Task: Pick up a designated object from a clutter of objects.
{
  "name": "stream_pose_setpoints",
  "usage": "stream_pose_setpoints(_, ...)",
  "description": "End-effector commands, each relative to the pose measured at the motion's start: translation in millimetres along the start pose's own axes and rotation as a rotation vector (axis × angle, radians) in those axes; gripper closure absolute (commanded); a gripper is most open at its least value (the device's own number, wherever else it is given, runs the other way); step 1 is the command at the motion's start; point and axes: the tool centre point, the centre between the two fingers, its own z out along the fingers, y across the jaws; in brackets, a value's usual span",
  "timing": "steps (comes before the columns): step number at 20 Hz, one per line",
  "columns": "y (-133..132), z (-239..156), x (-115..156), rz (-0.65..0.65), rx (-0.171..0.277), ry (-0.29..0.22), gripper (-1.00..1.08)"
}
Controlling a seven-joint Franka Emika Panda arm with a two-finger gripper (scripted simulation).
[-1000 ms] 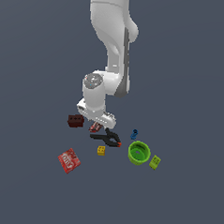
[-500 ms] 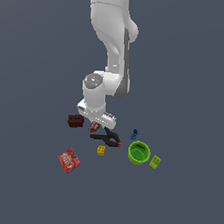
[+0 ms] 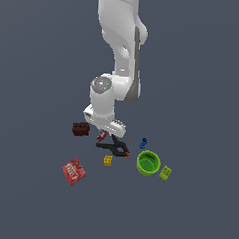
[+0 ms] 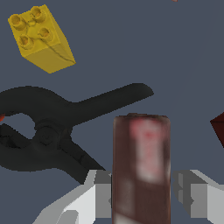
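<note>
Between the two pale fingers point(image 4: 94, 197) of the claw point(image 4: 142, 194) sits the dark red box point(image 4: 141, 168), its long axis running straight away from the wrist and crosswise to the closing direction. Appears bracketed on both long sides, with one finger tight to the box and a thin gap at the other; firm clamping cannot be confirmed. Seen from the exterior view, hangs tilted beneath the claw, just beside the black clamp point(image 3: 114, 147); contact with the worktop point(image 3: 31, 206) not discernible.

Count of clutter:
- one black clamp
- one yellow brick point(image 3: 108, 161)
- one lime brick point(image 3: 165, 173)
- one green bowl point(image 3: 148, 163)
- one blue piece point(image 3: 143, 142)
- one maroon brick point(image 3: 81, 129)
- one bright red packet point(image 3: 73, 171)
</note>
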Motion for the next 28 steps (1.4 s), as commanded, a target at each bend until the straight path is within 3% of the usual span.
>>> stream_pose_setpoints(1,-8,-9,1,-0.001,0.0,0.001,1.08)
stream_pose_setpoints(9,-51,-57,3,0.0,-0.002,0.001,1.08)
stream_pose_setpoints(28,-193,-217,15,0.001,-0.003,0.001,1.08)
